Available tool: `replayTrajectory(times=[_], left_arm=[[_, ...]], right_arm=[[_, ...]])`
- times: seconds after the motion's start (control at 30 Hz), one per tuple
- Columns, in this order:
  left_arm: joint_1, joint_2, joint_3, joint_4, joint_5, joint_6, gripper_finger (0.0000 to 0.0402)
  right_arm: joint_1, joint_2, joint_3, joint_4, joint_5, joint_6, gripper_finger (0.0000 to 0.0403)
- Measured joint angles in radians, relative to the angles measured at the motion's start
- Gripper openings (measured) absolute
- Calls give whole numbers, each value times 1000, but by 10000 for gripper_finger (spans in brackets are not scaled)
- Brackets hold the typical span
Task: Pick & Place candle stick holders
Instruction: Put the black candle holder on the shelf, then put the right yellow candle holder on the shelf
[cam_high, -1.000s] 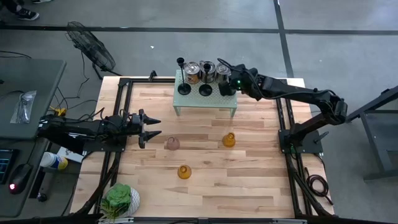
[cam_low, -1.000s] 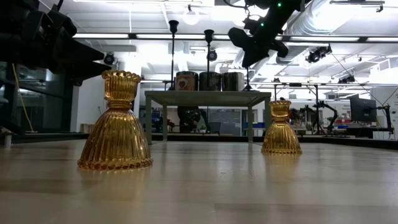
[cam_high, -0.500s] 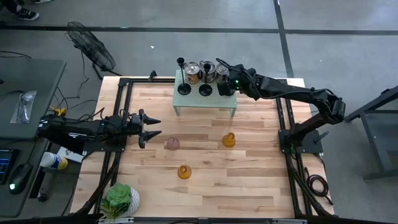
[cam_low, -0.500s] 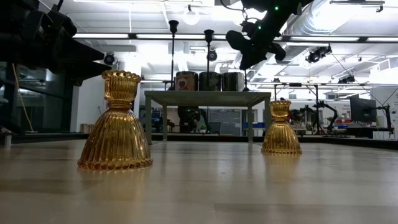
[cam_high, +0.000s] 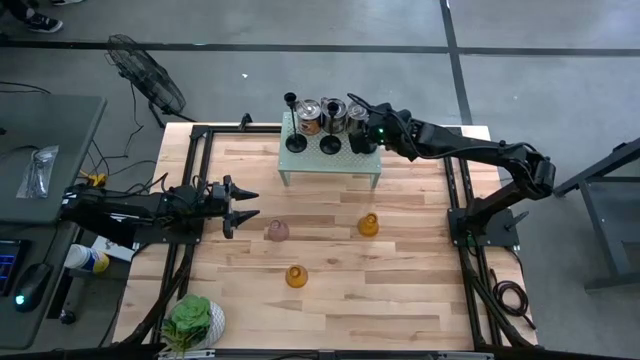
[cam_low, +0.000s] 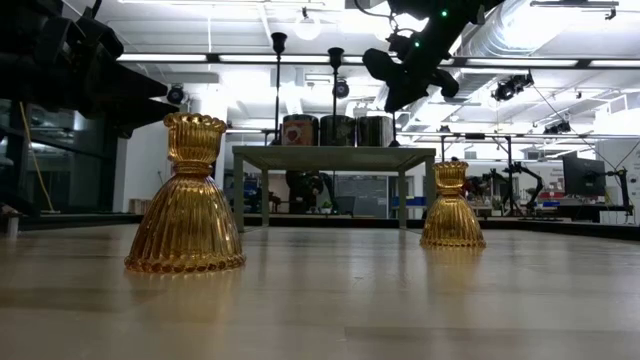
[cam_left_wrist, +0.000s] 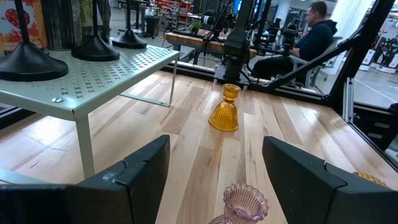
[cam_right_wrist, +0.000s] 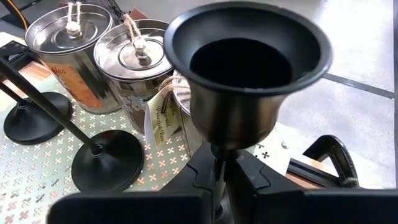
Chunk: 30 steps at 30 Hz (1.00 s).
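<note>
Two black holders stand by their round bases on the small green perforated stand at the table's far side. My right gripper is shut on the third black holder over the stand's right part. A pink glass holder and two amber ones stand on the wooden table. My left gripper is open and empty, just left of the pink holder. My right gripper pinches the black holder's thin stem between its two fingers, below the cup. The fingers slant down from the table's right side and lie across the stem. The holder stands about upright; whether its base rests on the stand I cannot tell.
Three metal tins stand at the back of the stand, right behind the held holder. A green leafy object lies at the table's near left corner. A person sits beyond the table's right side.
My right gripper has held still with the black holder.
</note>
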Motion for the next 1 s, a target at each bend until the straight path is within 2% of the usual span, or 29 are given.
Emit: replayTrajectory(times=[0.57, 0.7, 1.0], left_arm=[[0, 0, 0, 0, 0, 0, 253], [0, 0, 0, 0, 0, 0, 253], [0, 0, 0, 0, 0, 0, 253]], right_arm=[[0, 0, 0, -1, -2, -9, 50], [0, -2, 0, -2, -2, -11, 85], [26, -41, 0, -72, -11, -6, 198]])
